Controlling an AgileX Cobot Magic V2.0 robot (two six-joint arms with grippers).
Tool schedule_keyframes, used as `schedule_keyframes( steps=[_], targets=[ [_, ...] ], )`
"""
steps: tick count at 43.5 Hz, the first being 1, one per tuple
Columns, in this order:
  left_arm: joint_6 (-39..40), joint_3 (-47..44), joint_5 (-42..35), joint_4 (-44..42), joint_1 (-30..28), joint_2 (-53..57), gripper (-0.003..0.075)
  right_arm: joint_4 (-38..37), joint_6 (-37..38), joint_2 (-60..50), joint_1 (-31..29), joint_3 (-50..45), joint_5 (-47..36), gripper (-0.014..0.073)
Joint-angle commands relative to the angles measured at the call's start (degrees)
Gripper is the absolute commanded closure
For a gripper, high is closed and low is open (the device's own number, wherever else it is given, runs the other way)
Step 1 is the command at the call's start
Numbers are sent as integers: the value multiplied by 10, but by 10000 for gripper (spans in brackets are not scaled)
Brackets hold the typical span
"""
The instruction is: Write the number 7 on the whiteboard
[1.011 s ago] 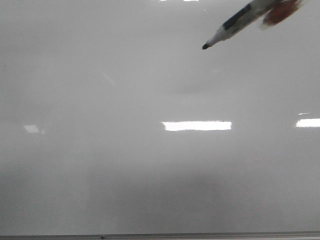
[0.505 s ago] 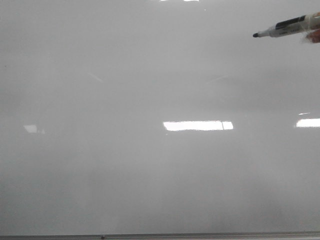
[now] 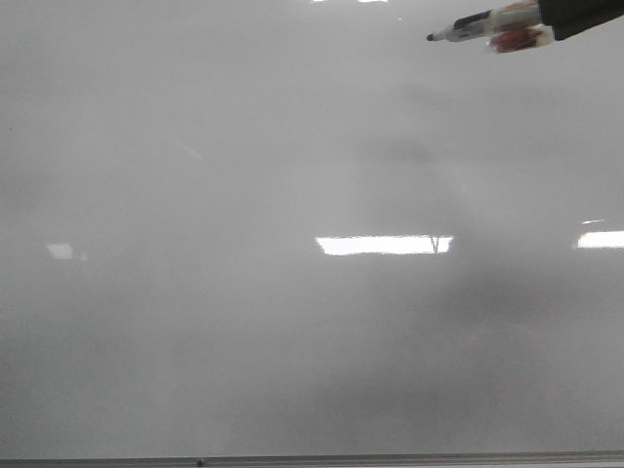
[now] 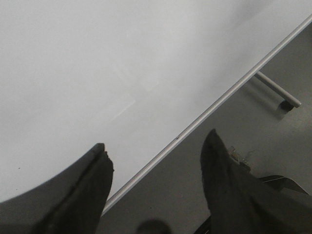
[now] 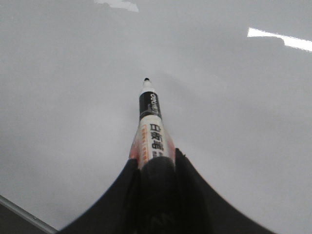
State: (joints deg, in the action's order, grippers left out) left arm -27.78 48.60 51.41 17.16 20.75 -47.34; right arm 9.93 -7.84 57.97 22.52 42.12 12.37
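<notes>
front view: the right gripper (image 3: pixel 546 21) enters at the upper right corner, clamped on a marker (image 3: pixel 486 24) whose black tip points away from it across the whiteboard (image 3: pixel 244 341). no number 7 shows (the board looks unmarked).

left wrist view: the left gripper (image 4: pixel 156 161) has its 2 fingers spread apart, holding nothing, above the whiteboard's metal frame edge (image 4: pixel 214 105).

right wrist view: the marker sticks out ahead of the closed fingers (image 5: pixel 190 185), tip close to the board; contact is unclear.
</notes>
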Motion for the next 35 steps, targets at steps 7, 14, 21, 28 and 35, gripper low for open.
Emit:
schedule_keyframes(
  steps=[7,14,21,28,35],
  targets=[
    [5,13,-36,21,-1,2,321,-3,1,80,-2,83,-49,611],
    [5,13,-36,31,-1,2,321,-3,1,115,-2,99,-54,611],
    [5,13,-36,31,-1,2,321,-7,1,124,-22,100,-49,611],
    [5,13,-36,31,-1,2,321,-15,1,124,-75,100,-31,611],
    [5,13,-36,31,-1,2,321,-16,1,124,-98,100,-17,611]
  ],
)
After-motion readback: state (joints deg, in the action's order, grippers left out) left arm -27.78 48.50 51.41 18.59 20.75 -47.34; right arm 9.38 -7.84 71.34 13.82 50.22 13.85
